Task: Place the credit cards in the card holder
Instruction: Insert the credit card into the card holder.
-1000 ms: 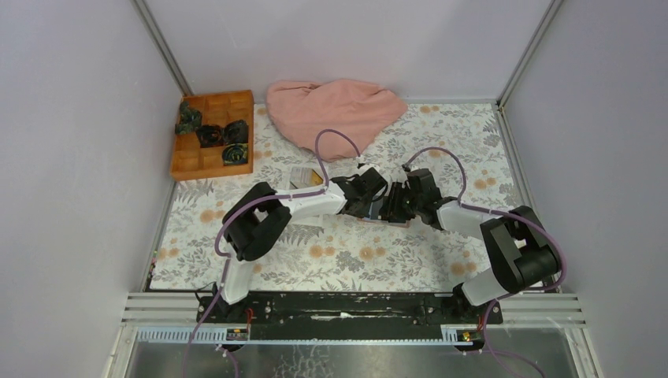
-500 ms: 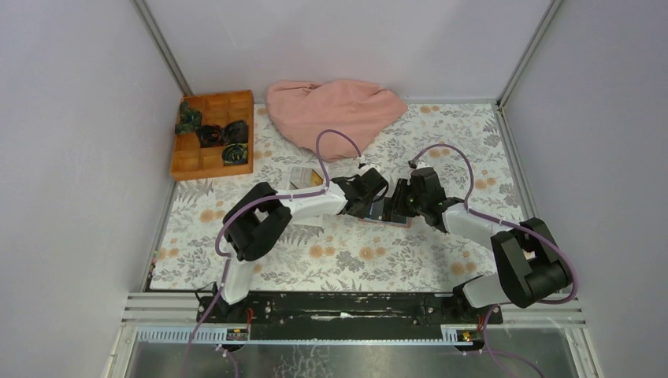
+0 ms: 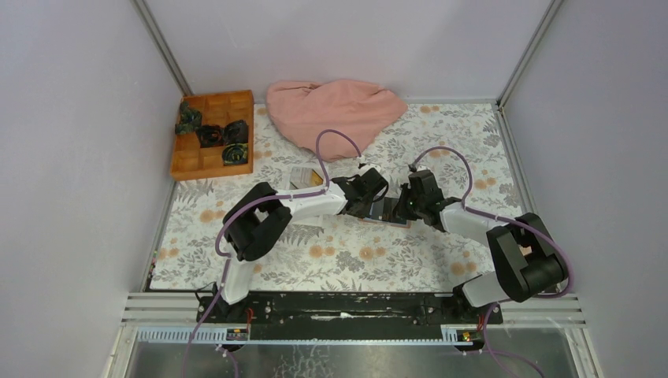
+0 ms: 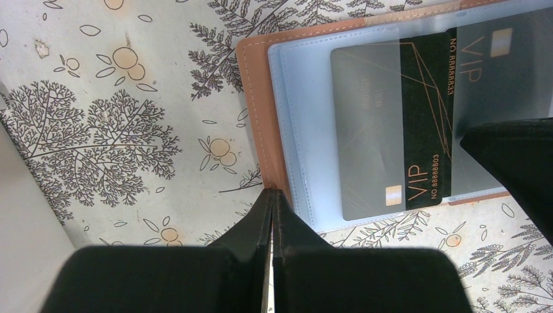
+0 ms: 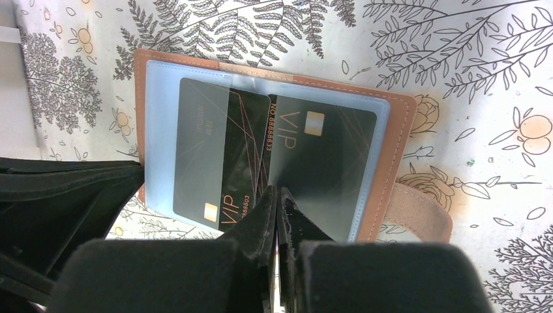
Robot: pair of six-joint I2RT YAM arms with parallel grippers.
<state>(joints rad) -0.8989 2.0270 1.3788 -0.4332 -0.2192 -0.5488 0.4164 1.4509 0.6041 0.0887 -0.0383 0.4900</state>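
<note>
Right gripper point(image 5: 276, 194) has brought its jaws together since the earlier frame, tips on the overlap of two black credit cards point(image 5: 209, 150) in the open card holder point(image 5: 399, 143) at mid-frame. Left gripper point(image 4: 272, 195), jaws together too, presses the holder's edge; should it slip, pushing a card could drag the holder or buckle its clear sleeve point(image 5: 160, 130).

In the card holder point(image 4: 251, 98), 1 dark card point(image 4: 385, 130) reads "VIP" and "NO 8888803"; the second card point(image 4: 495, 72) reads "VIP", "NO 8888833".

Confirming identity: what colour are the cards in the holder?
The cards are black with gold lettering; right wrist.
</note>
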